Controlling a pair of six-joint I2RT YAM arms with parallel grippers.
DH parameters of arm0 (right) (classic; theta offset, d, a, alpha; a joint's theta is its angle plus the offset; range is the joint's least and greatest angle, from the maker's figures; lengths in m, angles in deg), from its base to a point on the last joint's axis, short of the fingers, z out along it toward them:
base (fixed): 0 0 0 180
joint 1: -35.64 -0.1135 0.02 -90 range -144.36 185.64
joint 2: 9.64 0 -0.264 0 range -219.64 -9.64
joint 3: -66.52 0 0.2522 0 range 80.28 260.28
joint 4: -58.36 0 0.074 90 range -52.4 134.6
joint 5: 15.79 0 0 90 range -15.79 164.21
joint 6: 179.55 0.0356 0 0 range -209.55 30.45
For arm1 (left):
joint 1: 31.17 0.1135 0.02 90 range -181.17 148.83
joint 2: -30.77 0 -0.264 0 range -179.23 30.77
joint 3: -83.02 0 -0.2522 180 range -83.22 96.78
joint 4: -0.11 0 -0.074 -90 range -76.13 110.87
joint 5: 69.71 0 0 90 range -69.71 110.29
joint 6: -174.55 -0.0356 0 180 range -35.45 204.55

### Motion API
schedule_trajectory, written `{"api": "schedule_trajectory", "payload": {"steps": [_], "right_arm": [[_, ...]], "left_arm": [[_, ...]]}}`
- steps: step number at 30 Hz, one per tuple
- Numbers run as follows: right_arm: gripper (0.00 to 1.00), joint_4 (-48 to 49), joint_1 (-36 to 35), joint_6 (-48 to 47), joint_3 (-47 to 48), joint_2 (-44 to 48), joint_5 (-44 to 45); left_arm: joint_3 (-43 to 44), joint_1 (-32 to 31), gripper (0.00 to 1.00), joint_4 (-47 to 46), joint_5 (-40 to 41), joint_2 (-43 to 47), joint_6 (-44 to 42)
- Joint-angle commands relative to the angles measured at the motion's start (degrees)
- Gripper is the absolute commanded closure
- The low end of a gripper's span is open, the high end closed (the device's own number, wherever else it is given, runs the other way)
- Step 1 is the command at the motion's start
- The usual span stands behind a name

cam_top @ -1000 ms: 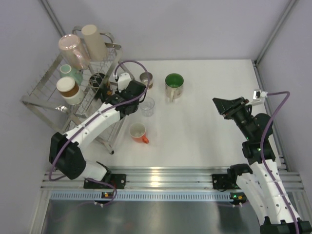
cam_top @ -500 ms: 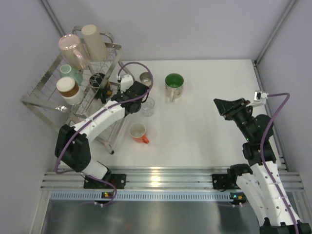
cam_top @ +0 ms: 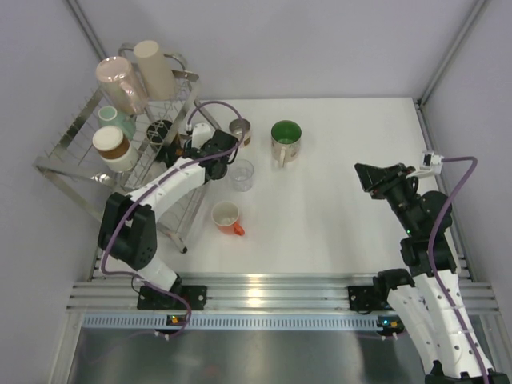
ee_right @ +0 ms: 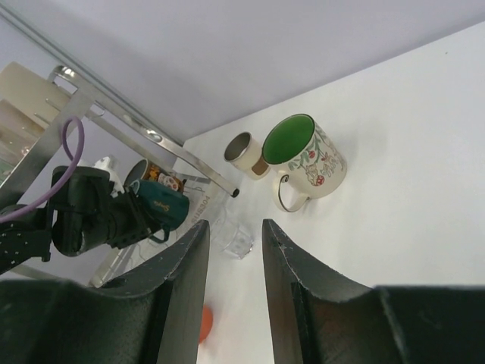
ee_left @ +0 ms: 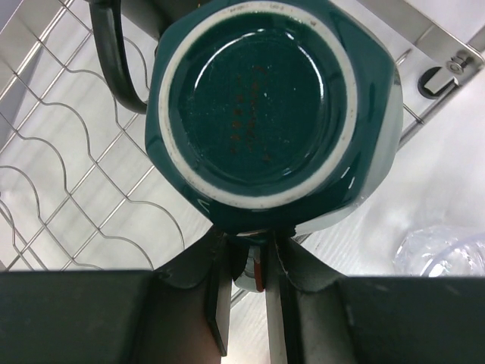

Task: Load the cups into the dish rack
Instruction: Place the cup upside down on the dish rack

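The dark teal mug (ee_left: 261,106) was clamped in the left gripper (ee_left: 246,262), just over the dish rack's (cam_top: 80,136) wire edge. The right gripper (ee_right: 235,231) was held apart, empty, well away from the rack.

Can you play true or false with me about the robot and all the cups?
1. The left gripper holds a dark teal mug. True.
2. The right gripper holds the green-inside mug. False: it is open and empty, and that mug stands on the table.
3. The orange-handled cup is in the dish rack. False: it is on the table.
4. A clear glass stands on the table. True.
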Motion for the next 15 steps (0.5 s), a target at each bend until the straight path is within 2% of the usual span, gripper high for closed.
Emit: {"api": "schedule_trajectory", "payload": {"steps": [1, 15], "right_arm": [[0.65, 0.16, -0.69, -1.71, 2.47, 0.74, 1.11], [0.65, -0.63, -0.69, -3.64, 2.21, 1.01, 1.9]], "left_arm": [[4.24, 0.94, 1.0, -3.66, 4.25, -0.38, 0.32], [7.84, 2.44, 1.0, -4.28, 6.8, -5.48, 0.41]]}}
